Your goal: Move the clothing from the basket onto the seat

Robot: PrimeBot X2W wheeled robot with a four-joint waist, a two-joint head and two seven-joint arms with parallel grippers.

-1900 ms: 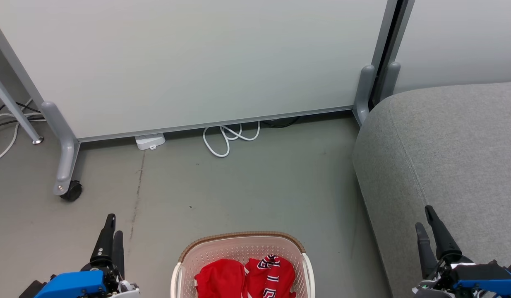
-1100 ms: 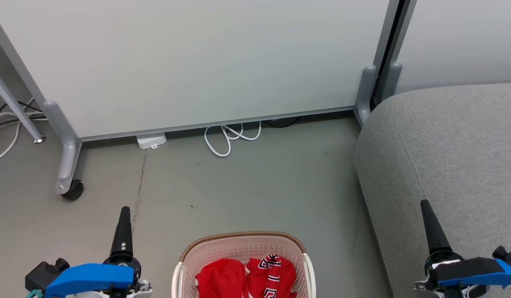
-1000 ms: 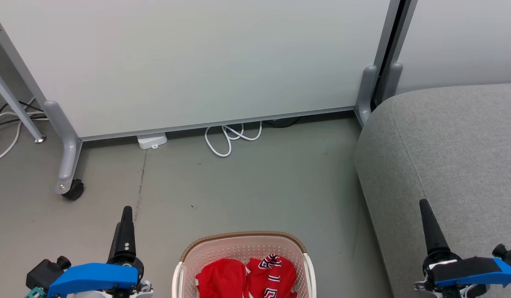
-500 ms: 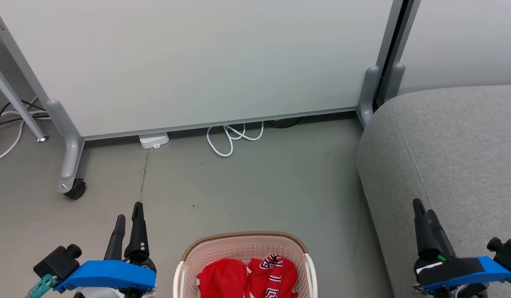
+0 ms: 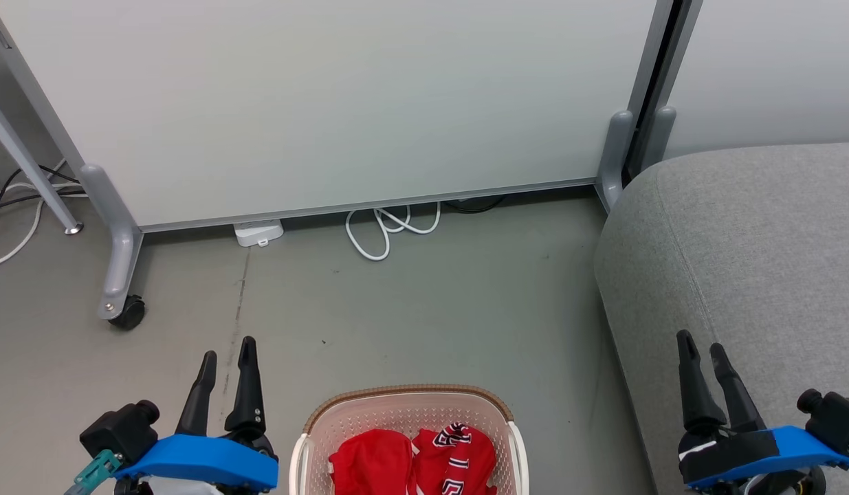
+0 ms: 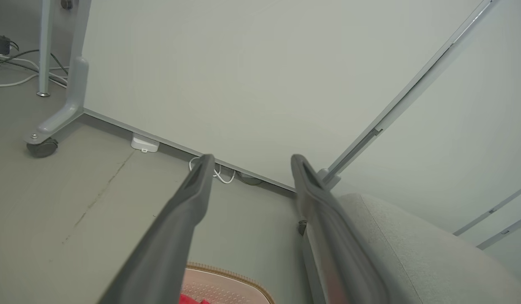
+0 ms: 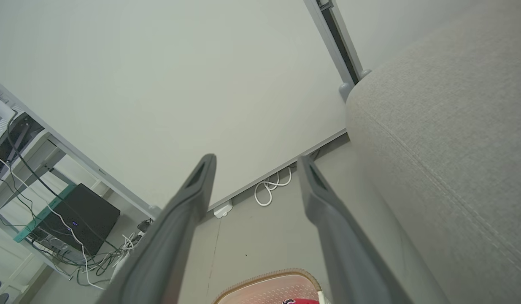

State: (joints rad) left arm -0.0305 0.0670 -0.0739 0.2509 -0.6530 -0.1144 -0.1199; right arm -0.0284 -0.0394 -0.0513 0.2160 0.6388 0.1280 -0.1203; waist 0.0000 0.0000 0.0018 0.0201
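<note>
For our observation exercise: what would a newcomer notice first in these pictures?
The bright red clothing in the cream basket, bottom centre of the head view, stands out against the grey floor. Next come the grey seat on the right and the open left gripper and right gripper either side of the basket.

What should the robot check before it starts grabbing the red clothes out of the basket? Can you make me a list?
1. Left gripper open, holding nothing: ok.
2. Right gripper open, holding nothing: ok.
3. Red clothing lying in the basket, nothing on top of it: ok.
4. Whole basket seen from the head view: not ok, its near part is cut off at the bottom edge.
5. Seat close by, on the robot's right of the basket: ok.
6. White cable away from the basket, by the wall panel: ok.
</note>
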